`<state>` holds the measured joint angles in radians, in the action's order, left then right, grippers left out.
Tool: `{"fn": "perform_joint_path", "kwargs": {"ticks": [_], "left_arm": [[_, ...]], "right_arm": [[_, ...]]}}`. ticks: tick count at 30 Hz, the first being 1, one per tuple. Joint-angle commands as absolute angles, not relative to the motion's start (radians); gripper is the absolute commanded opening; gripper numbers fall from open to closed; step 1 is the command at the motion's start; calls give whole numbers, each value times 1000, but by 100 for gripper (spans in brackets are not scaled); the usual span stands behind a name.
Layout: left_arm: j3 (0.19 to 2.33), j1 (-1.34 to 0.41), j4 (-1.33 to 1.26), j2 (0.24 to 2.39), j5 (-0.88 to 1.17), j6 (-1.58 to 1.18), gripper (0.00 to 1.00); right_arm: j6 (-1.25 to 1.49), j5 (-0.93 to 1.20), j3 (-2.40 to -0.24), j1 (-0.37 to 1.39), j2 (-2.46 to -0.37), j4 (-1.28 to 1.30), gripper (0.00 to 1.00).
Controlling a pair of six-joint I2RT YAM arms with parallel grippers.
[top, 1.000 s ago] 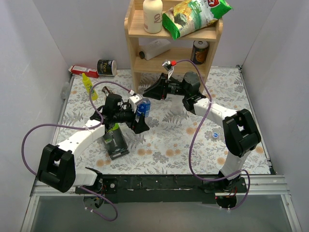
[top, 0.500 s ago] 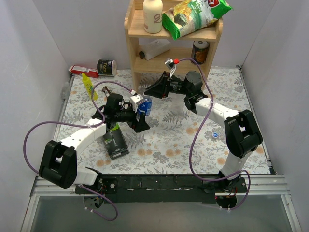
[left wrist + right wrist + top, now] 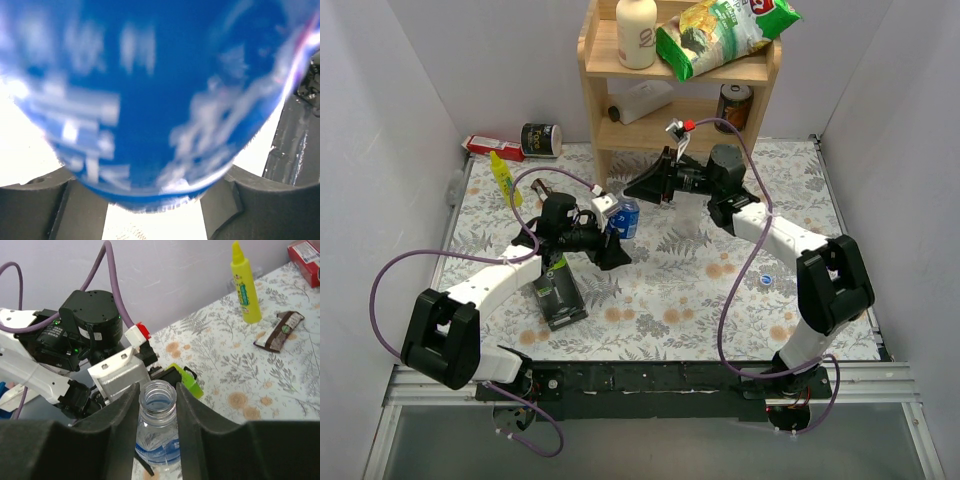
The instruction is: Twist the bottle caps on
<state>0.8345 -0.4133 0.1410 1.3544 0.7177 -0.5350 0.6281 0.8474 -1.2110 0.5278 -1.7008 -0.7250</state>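
Observation:
A clear bottle [image 3: 625, 218] with a blue label is held in the air over mid-table, its mouth [image 3: 157, 399] uncapped. My right gripper [image 3: 634, 191] holds its neck from the side, and the right wrist view shows a finger [image 3: 125, 412] pressed against each side. My left gripper [image 3: 617, 234] holds the body lower down. In the left wrist view the blurred blue label [image 3: 150, 100] fills the frame and touches both fingers [image 3: 45, 205]. One small blue cap [image 3: 765, 279] lies on the mat to the right, beside my right arm.
A wooden shelf [image 3: 603, 120] stands at the back with white bottles [image 3: 637, 35], a chips bag [image 3: 720, 30] and a can [image 3: 735, 105]. A yellow squeeze bottle [image 3: 503, 175], snack bar [image 3: 277, 330], dark tin [image 3: 542, 140] and red box [image 3: 485, 147] sit far left. A green-black packet [image 3: 557, 290] lies under my left arm.
My left gripper's jaws have closed in onto the bottle's body. The bottle and my right gripper have shifted slightly right and toward the shelf.

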Motion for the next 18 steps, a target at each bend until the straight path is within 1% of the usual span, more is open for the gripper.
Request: {"fn": "perform_joint_path", "kwargs": {"ticks": [1, 2, 3, 4, 5, 6, 7, 8, 9, 10, 11, 13, 14, 15, 16, 17, 18], "left_arm": [[824, -413, 63, 1322, 778, -563, 40], [819, -413, 57, 1318, 817, -563, 39], [821, -413, 58, 1313, 837, -563, 37], [822, -413, 61, 1312, 862, -560, 36], [827, -414, 72, 1310, 882, -549, 34], [825, -414, 75, 1307, 918, -545, 32], [821, -414, 75, 1299, 936, -538, 28], [810, -420, 74, 1298, 945, -523, 25], [792, -428, 74, 1298, 930, -494, 17], [785, -436, 84, 1301, 916, -464, 0], [781, -440, 107, 1302, 904, -434, 0], [758, -449, 123, 1299, 845, -358, 0], [756, -451, 147, 1299, 824, -336, 0], [758, -451, 162, 1296, 802, -321, 0], [765, -451, 182, 1293, 766, -296, 0], [772, -451, 227, 1281, 752, -279, 0], [779, -453, 248, 1275, 738, -272, 0]], "right_arm": [[409, 874, -1287, 480, -1599, -410, 48], [338, 882, -1316, 476, -1586, -321, 58], [213, 891, -1350, 472, -1571, -239, 75], [137, 891, -1446, 463, -1565, -46, 78], [65, 888, -1495, 459, -1559, 54, 82], [4, 876, -1550, 457, -1542, 145, 84], [-172, 868, -1615, 453, -1526, 314, 88], [-230, 861, -1626, 446, -1510, 380, 89], [-288, 833, -1628, 437, -1464, 453, 91], [-390, 819, -1605, 413, -1438, 580, 91], [-447, 802, -1576, 397, -1410, 645, 91], [-556, 711, -1479, 339, -1313, 733, 83], [-640, 654, -1371, 322, -1277, 780, 80], [-653, 556, -1302, 298, -1211, 779, 76], [-672, 526, -1248, 228, -1186, 776, 74], [-707, 508, -1139, 185, -1166, 763, 74], [-725, 474, -1102, 143, -1151, 756, 74]]}}
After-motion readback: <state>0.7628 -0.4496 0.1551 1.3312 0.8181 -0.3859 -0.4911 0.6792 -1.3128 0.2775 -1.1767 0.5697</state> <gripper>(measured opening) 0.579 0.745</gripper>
